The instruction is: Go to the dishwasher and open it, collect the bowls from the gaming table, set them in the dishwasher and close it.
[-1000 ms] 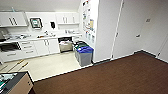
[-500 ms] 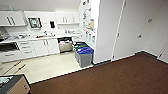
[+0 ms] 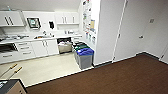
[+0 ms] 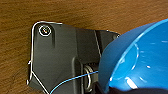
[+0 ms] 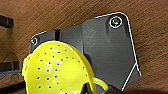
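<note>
Carrying two bowls, one at each wrist, above brown carpet [image 3: 120, 77]. At the left wrist, a blue bowl [image 4: 140, 57] seen large and close, hollow side toward the camera, rim tilted, its edge running down into dark gripper parts at the frame edge. Held there by all appearance, yet cannot tell how far the left gripper stands open, fingers hidden by the bowl. At the right wrist, a yellow-green bowl [image 5: 57, 68] pierced with small holes, a loop handle at its side, likewise tilted and close against dark gripper parts. Same doubt for the right gripper: opening not visible. Both wrists turned so that carpet lies behind each bowl.

Ahead in the head view, a kitchenette on pale flooring [image 3: 42, 68], meeting the carpet along a slanted edge. White base cabinets [image 3: 45, 47] and drawers under a long surface [image 3: 30, 38], white wall cabinets [image 3: 65, 18] above. The dishwasher [image 3: 64, 45] at the far corner of that run, standing open, dark inside, door or rack pulled out with pale contents too blurred to name. Just beside it, toward the carpet, a row of bins, the nearest grey with a blue lid [image 3: 85, 57], close against a white wall [image 3: 107, 30] that juts forward. Open pale floor between cabinets and bins, wide enough toward the dishwasher. Broad carpet to the right, bounded by white doors [image 3: 140, 27]. A dark-topped box corner [image 3: 11, 86] at the near left.
</note>
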